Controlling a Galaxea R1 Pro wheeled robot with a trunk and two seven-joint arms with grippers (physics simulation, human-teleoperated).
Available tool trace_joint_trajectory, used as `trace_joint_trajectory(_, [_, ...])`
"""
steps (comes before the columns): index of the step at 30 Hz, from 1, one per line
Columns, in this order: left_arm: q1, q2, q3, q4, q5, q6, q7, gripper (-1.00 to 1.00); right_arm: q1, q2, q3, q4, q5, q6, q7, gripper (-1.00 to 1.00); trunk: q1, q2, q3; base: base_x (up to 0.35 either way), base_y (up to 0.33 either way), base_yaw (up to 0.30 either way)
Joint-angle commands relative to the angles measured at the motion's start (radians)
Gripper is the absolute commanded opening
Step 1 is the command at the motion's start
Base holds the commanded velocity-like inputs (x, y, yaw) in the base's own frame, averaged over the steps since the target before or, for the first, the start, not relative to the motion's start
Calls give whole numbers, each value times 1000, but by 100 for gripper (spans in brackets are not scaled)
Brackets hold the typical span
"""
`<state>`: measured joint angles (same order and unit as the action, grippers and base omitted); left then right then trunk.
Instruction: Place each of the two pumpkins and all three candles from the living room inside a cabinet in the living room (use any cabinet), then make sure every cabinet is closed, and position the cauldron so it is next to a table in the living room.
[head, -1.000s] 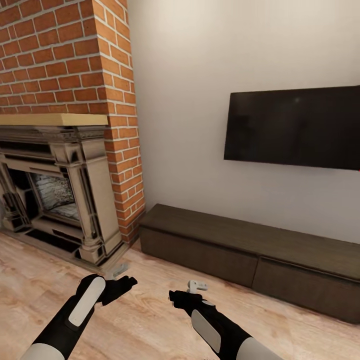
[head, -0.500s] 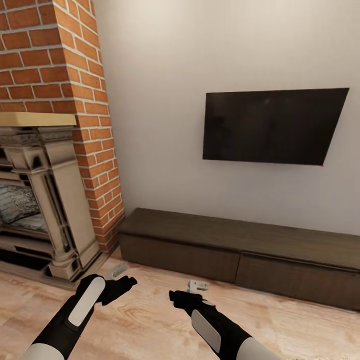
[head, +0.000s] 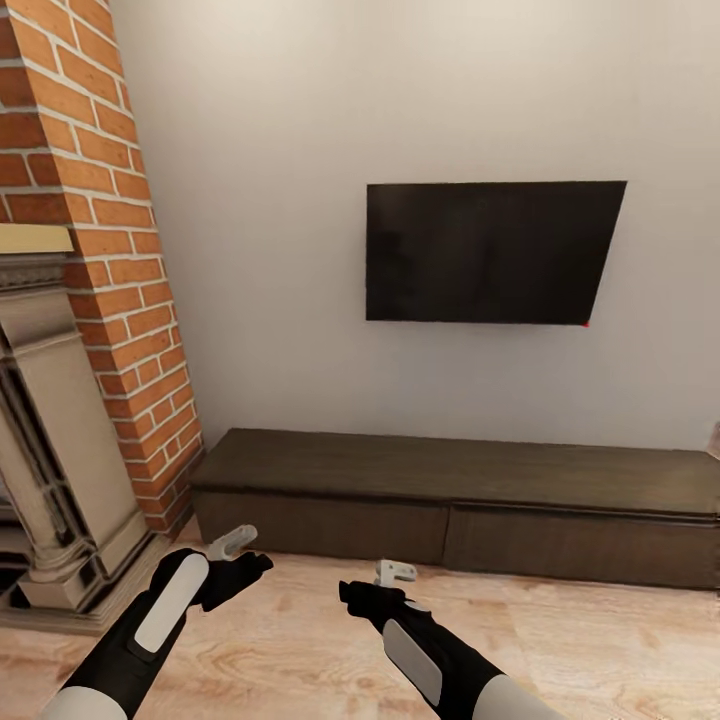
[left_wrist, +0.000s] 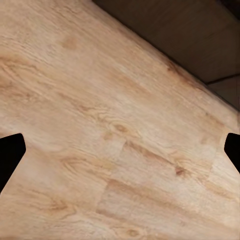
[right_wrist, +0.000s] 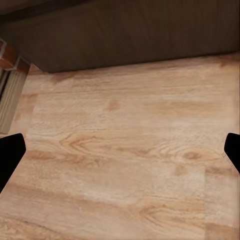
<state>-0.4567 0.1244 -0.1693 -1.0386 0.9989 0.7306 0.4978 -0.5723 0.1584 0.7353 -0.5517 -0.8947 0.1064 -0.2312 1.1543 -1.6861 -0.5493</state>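
The long dark-brown cabinet (head: 450, 470) stands against the white wall ahead, and both of its drawer fronts sit flush and shut. My left gripper (head: 232, 545) hangs open over the wood floor in front of the cabinet's left end. My right gripper (head: 395, 573) is open too, near the middle of the cabinet. In the left wrist view the left gripper (left_wrist: 120, 152) has nothing between its black fingertips (left_wrist: 11, 152), and a cabinet front (left_wrist: 200, 35) crosses one corner. The right gripper (right_wrist: 120, 152) faces the cabinet front (right_wrist: 130, 35) across bare floor. Pumpkins, candles, cauldron and table are out of view.
A black television (head: 490, 250) hangs on the wall above the cabinet. A red brick chimney (head: 90, 200) and the stone fireplace surround (head: 60, 470) stand at the left. Pale wood floor (head: 300, 640) lies between me and the cabinet.
The camera has turned to the right: fireplace and brick have slid toward the left edge and the cabinet now sits centred and square-on. Both arms hold the same pose.
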Motion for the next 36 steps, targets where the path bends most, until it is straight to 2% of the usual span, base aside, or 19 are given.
trace_joint_trajectory(1, [0, 1, -3, -1, 10, 0, 10, 100, -1, 0, 6, -1, -5, 0, -8, 100, 0, -1, -1, 217, 190, -192])
trace_joint_trajectory(9, [0, 0, -3, -1, 10, 0, 10, 100, -1, 0, 9, 2, 4, -14, -11, 100, 0, -1, -2, 117, 73, -35])
trace_joint_trajectory(29, [0, 1, -4, -2, 8, 0, 10, 100, -1, 0, 6, 3, -11, -13, -9, 100, 0, -1, 1, 112, 69, -15])
trace_joint_trajectory(32, [1, 1, -4, -3, 9, 0, 10, 100, 0, -3, 6, 4, -58, -16, -3, 100, 0, -1, 1, 38, 27, 0])
trace_joint_trajectory(35, [2, 2, -2, -4, 9, 0, 9, 100, 9, -31, 7, 2, -162, -49, 26, 100, 0, -1, 1, 12, 8, 0])
trace_joint_trajectory(36, [3, 3, -1, -4, 9, 0, 9, 100, 11, -37, 7, 1, -176, -58, 30, 100, 0, -1, 1, 6, 4, 0])
